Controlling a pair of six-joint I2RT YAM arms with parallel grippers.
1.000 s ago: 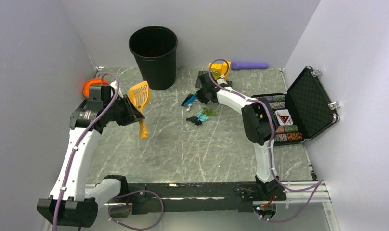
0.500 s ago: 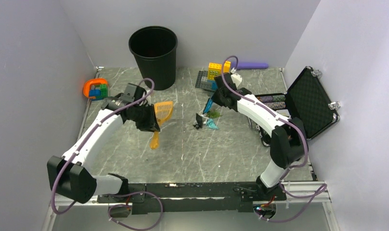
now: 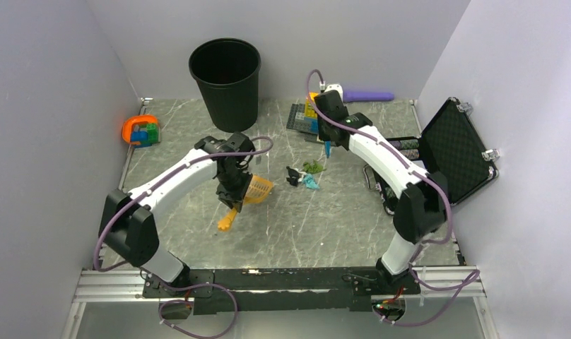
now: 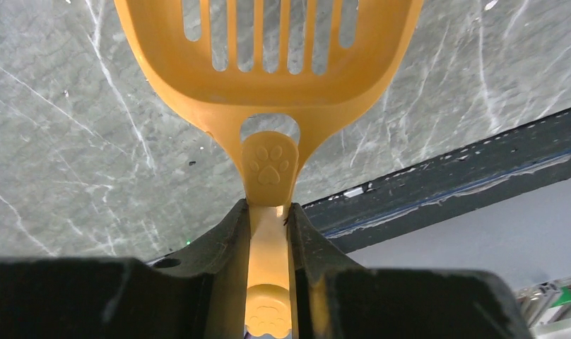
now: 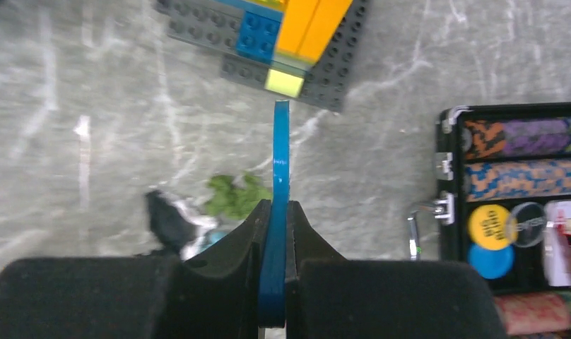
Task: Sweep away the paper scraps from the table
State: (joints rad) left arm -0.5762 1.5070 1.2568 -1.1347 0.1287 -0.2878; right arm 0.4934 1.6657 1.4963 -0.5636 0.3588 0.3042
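Observation:
A small pile of paper scraps (image 3: 304,174), green, dark and teal, lies mid-table on the marble table (image 3: 325,226). My left gripper (image 3: 233,185) is shut on the handle of an orange slotted scoop (image 3: 258,187), whose head points right, just left of the scraps. In the left wrist view the scoop (image 4: 268,70) hangs over the table, with my gripper (image 4: 268,215) clamped on its handle. My right gripper (image 3: 327,140) is shut on a thin blue flat tool (image 3: 327,149), behind and right of the scraps. The right wrist view shows that gripper (image 5: 275,212), the tool (image 5: 280,155) and green scraps (image 5: 233,196).
A black bin (image 3: 225,81) stands at the back. Stacked bricks on a dark baseplate (image 3: 304,116) sit behind the right gripper. An open black case (image 3: 445,159) with poker chips is at the right. An orange holder with bricks (image 3: 141,131) is at the left edge, and a purple object (image 3: 367,95) at the back.
My left arm has swung the scoop right and lower, close to the scraps. My right gripper has drawn back with the blue tool, away from the pile toward the bricks.

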